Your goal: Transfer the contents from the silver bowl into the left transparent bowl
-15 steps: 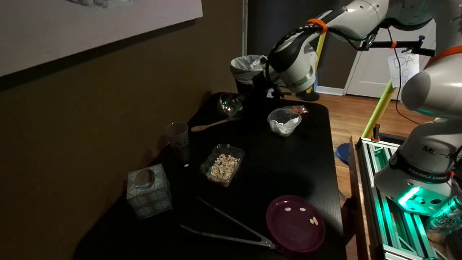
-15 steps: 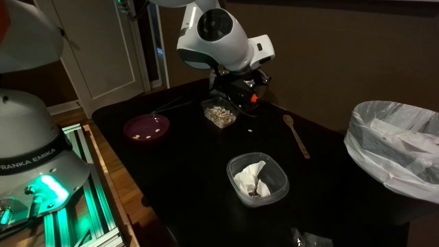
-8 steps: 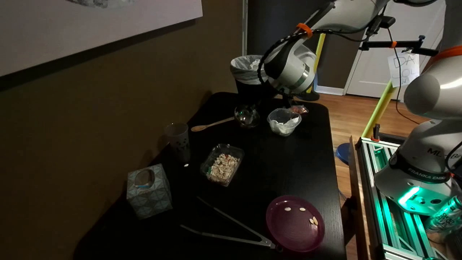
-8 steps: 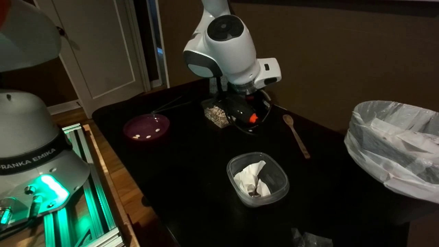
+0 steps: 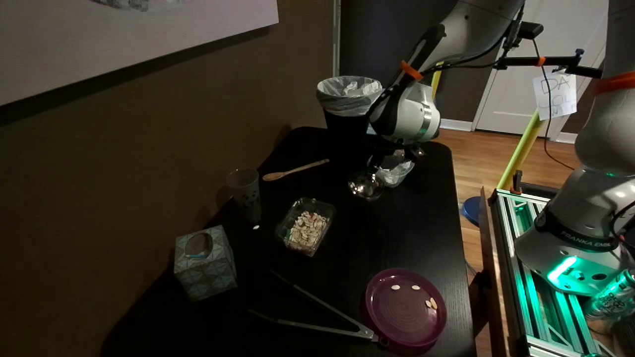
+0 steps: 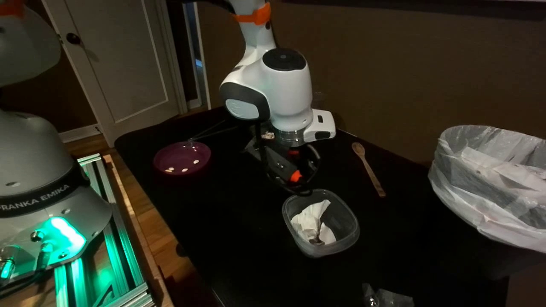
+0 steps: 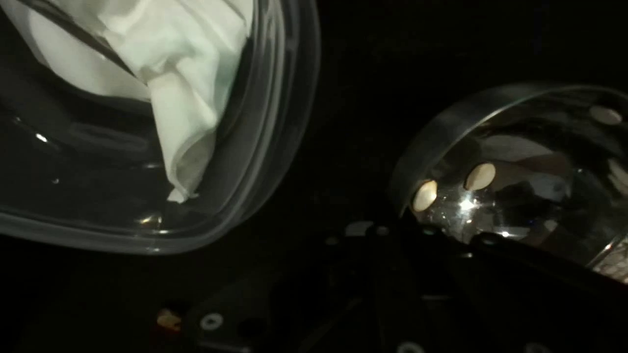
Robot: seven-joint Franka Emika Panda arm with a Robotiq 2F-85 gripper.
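The silver bowl (image 5: pixel 366 187) hangs from my gripper (image 7: pixel 405 226) over the table in an exterior view. In the wrist view the jaws are closed at the rim of the silver bowl (image 7: pixel 535 196); the fingertips are dark and hard to make out. Several pale seeds (image 7: pixel 480 176) cling to its inside. The left transparent bowl (image 5: pixel 320 205), squarish and clear, holds a heap of pale beige seeds (image 5: pixel 308 229) and stands apart from the silver bowl. In an exterior view the arm hides the silver bowl and most of the left transparent bowl; some of its seeds (image 6: pixel 268 135) show.
A rounder clear bowl (image 6: pixel 352 238) with a white tissue (image 6: pixel 311 217) stands close beside the silver bowl. A magenta plate (image 5: pixel 406 322) with several seeds, metal tongs (image 5: pixel 322 327), a patterned tissue box (image 5: pixel 206 263), a cup (image 5: pixel 244 191), a wooden spoon (image 5: pixel 292 171) and a bin (image 5: pixel 347 104) are around.
The arm has carried the silver bowl away from the wooden spoon and the wall, lower and nearer the clear bowl with the tissue. The other objects have not moved.
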